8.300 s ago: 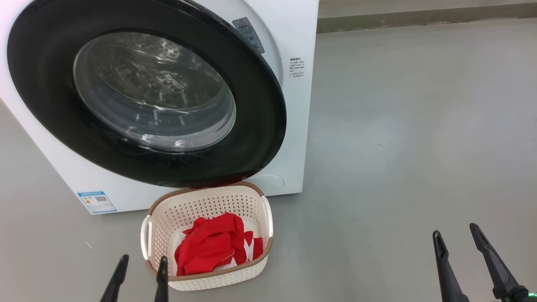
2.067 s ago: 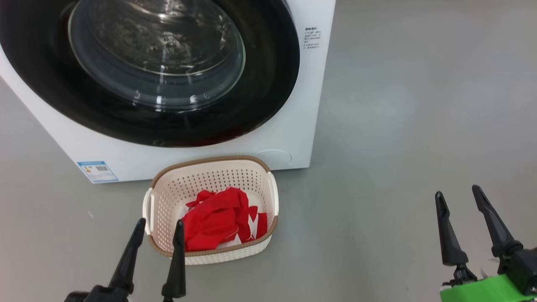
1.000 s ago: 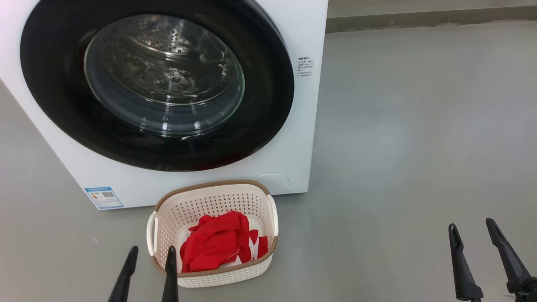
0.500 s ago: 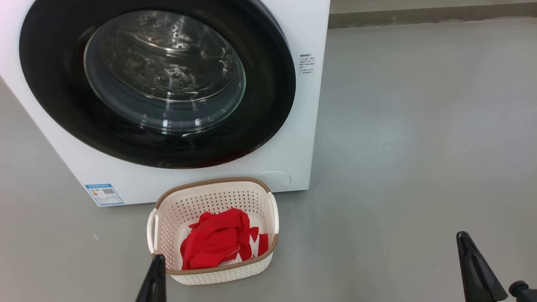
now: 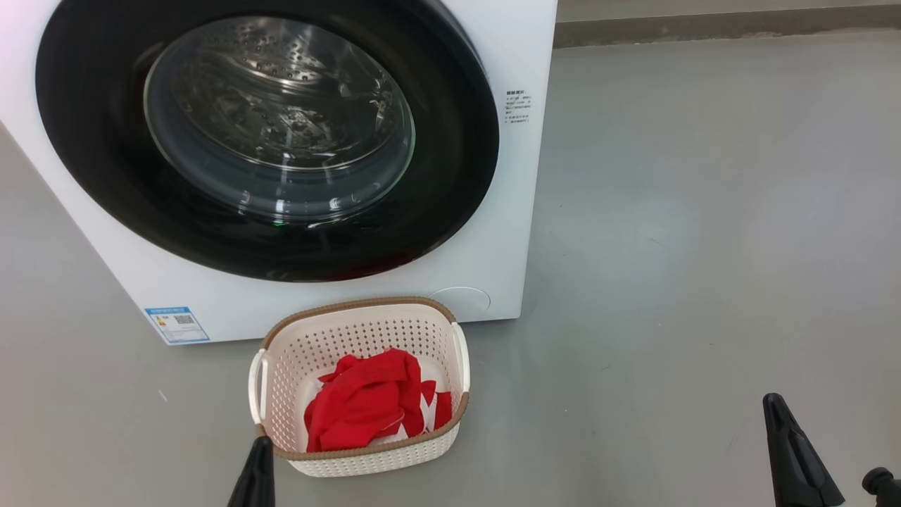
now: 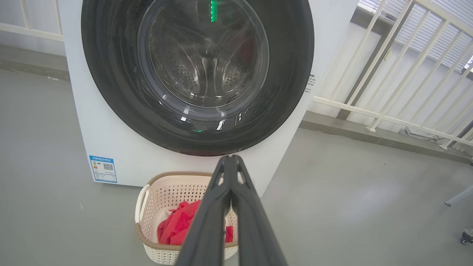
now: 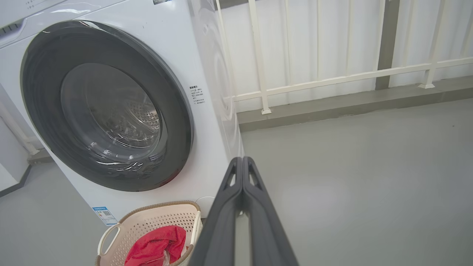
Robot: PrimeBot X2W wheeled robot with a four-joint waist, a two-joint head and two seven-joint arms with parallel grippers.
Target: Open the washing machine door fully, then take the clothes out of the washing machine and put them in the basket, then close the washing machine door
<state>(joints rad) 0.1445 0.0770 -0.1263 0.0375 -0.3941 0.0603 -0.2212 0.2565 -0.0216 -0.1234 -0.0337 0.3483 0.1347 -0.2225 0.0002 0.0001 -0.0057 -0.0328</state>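
The last step, closing the door, looks done or all but done. The washing machine door (image 5: 278, 123) lies with its black rim against the white front of the washing machine (image 5: 493, 274). No gap shows along the edge in the right wrist view, though the pictures cannot say whether the latch has caught. Through the glass, the steel drum (image 6: 207, 70) looks bare of cloth as far as the reflections allow.

The red clothes (image 5: 366, 398) sit bunched in the basket (image 5: 352, 334), which stands on the grey floor (image 5: 669, 246) just in front of the machine, below the door's lower edge.

The left gripper (image 6: 230, 162) has its fingers pressed together on nothing and hangs low, near the basket's near left corner but not touching it. The right gripper (image 7: 242, 162) is likewise closed up and empty, well apart from the basket and the machine on the open floor side.

By my reading, all three parts of the task stand finished: door closed, clothes out, basket filled. What is left calls for little — at most a check that the door is latched, made with a light push of closed fingers on the black rim near its free side, not on the glass. If it holds, both arms only need to stay clear of the basket.
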